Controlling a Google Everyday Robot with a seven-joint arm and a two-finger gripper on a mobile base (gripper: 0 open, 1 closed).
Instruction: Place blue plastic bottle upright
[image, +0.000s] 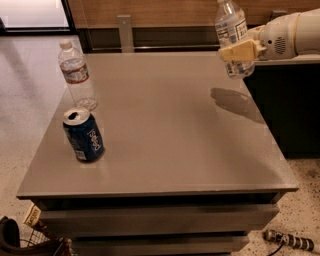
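Observation:
The blue plastic bottle (231, 35) is a small clear water bottle with a white label bearing dark print. It hangs almost upright in the air above the far right part of the grey table (165, 130), with its cap cut off by the top of the view. My gripper (242, 51) comes in from the right on a cream arm and is shut on the bottle's middle. The bottle's shadow lies on the table below it.
A clear bottle with a red-and-white label (77, 75) stands at the table's far left. A blue Pepsi can (83, 135) stands upright in front of it. A dark counter (290, 100) borders the table's right side. A basket sits on the floor at lower left.

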